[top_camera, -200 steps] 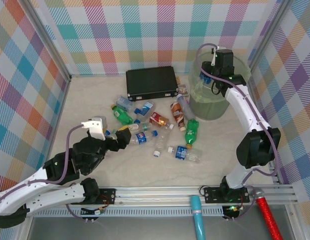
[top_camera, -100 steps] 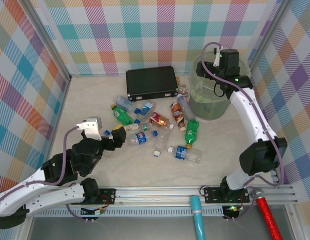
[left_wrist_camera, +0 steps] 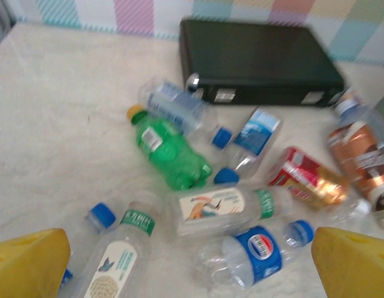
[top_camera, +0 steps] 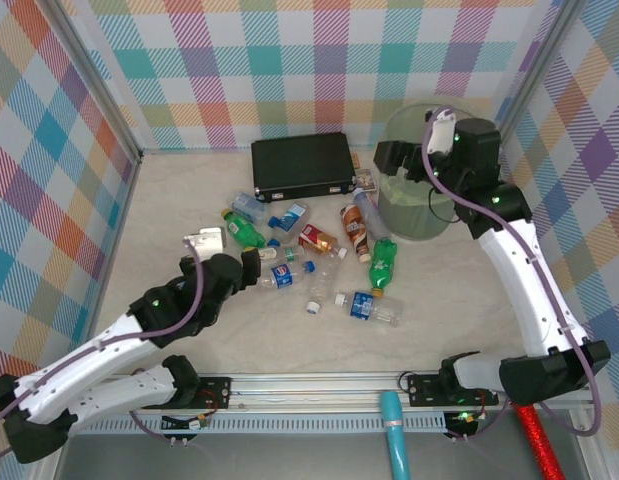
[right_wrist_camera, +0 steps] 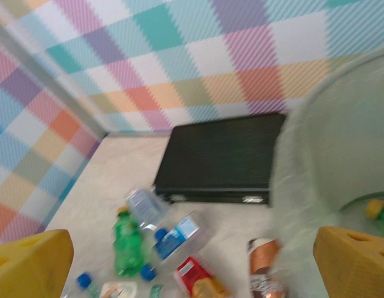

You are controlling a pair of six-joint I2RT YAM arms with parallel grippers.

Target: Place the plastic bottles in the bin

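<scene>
Several plastic bottles [top_camera: 319,260] lie scattered on the pale table, left of the bin [top_camera: 419,215], a round pale-green bucket at the back right. My left gripper [top_camera: 253,268] hovers open at the near left edge of the pile. In the left wrist view a blue-labelled clear bottle [left_wrist_camera: 260,254] and a white-labelled one [left_wrist_camera: 223,211] lie between the yellow fingertips of this gripper [left_wrist_camera: 192,273]. My right gripper [top_camera: 397,158] hangs open and empty above the bin's left rim. In the right wrist view that gripper [right_wrist_camera: 192,273] faces the bin wall [right_wrist_camera: 316,167]; a green bottle [right_wrist_camera: 381,212] lies inside.
A flat black case [top_camera: 302,165] lies at the back behind the pile, also in the left wrist view [left_wrist_camera: 260,62] and the right wrist view [right_wrist_camera: 223,158]. Checked walls enclose the table. A metal rail [top_camera: 319,385] runs along the front edge.
The right gripper's jaws have opened, and it has risen and swung left from over the bin. The left arm stayed by the pile and lowered its gripper a little.
</scene>
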